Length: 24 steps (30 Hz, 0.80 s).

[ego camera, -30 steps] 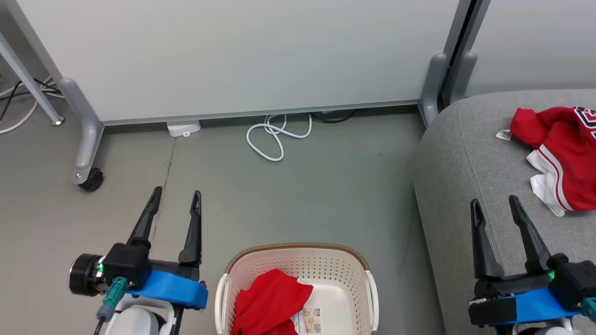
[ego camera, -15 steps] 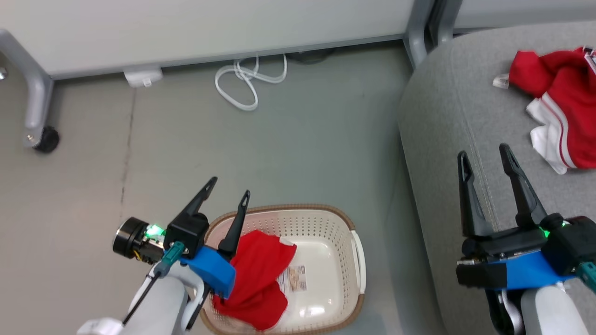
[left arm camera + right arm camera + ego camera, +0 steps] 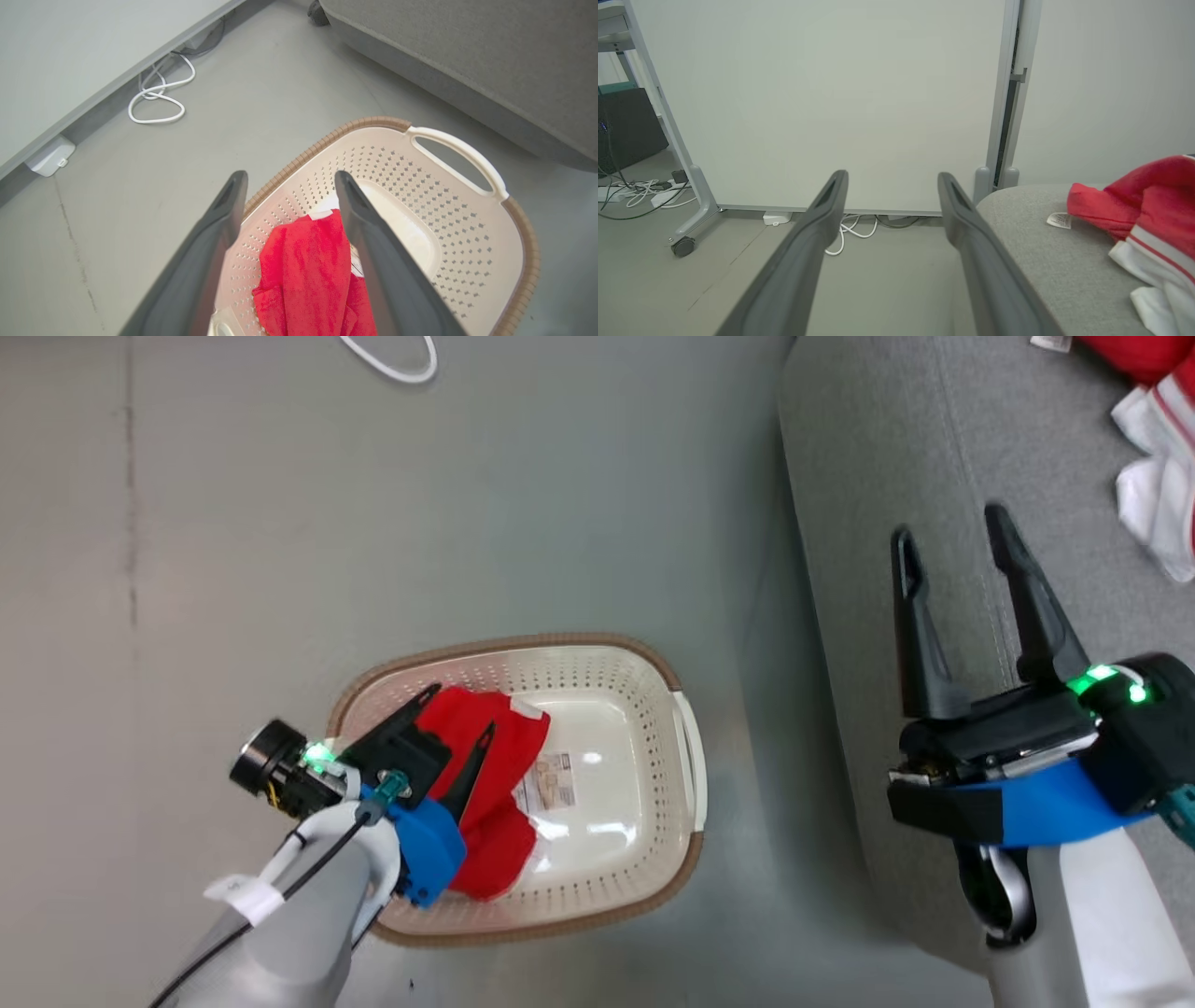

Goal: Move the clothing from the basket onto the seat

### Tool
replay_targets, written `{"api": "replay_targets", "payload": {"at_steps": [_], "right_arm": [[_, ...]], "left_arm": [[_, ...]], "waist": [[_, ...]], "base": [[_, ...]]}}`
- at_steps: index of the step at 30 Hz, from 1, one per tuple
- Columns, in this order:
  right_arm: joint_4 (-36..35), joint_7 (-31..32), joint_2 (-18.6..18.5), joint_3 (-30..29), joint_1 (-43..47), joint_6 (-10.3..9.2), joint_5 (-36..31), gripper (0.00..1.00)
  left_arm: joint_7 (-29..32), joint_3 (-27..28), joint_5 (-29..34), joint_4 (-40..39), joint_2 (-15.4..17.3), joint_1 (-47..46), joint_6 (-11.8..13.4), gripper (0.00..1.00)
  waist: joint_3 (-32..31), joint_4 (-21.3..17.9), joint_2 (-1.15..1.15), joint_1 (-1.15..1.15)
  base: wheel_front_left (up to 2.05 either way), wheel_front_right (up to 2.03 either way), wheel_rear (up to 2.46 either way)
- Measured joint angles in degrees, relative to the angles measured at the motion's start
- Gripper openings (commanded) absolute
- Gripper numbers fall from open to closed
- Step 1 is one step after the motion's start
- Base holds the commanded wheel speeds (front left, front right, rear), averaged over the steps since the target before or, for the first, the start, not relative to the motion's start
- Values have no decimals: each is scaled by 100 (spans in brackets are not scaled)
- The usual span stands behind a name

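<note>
Garment in basket: your bright red soft-fabric garment (image 3: 481, 775) lies crumpled inside the basket, on its 9 o'clock side in the head view.
Basket: the cream-white perforated plastic basket (image 3: 686, 775) with a brown braided-look rim stands on the grey floor (image 3: 280, 523). A printed paper label (image 3: 553, 787) shows on its bottom, just at 3 o'clock of the garment.
Left gripper: your left gripper (image 3: 461, 708) hangs over the basket's 9 o'clock side, fingers spread wide with the red fabric between them in the left wrist view. You cannot tell whether they touch it.
Seat: the large light-grey fabric couch cushion (image 3: 887, 448) sits at 3 o'clock of the basket, apart from it.
Garment on seat: a second red garment with white striped trim (image 3: 1148, 205) lies on the cushion, at 1 o'clock in the head view.
Right gripper: your right gripper (image 3: 948, 525) hovers over the cushion's near edge, fingers wide apart and holding nothing.
Beyond: a coiled white cable (image 3: 392, 369) lies on the floor at 11 o'clock of the basket.
</note>
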Motion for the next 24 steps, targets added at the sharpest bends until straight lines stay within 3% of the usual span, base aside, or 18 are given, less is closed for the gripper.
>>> {"api": "replay_targets", "payload": {"at_steps": [10,15,24], "right_arm": [[-188,0,-1,157,-503,0,11,100],[-267,0,-1,178,-638,0,30,100],[-482,0,-1,156,-722,0,75,100]], "left_arm": [[15,-1243,-132,1368,109,-973,-1,100],[323,-1871,-155,1945,125,-1334,-1,100],[901,-2520,104,2320,277,-2012,-1,100]], "waist": [[983,-298,0,0],[1395,-377,0,0],[2004,-478,0,0]], "base": [[0,0,0],[0,0,0],[0,0,0]]}}
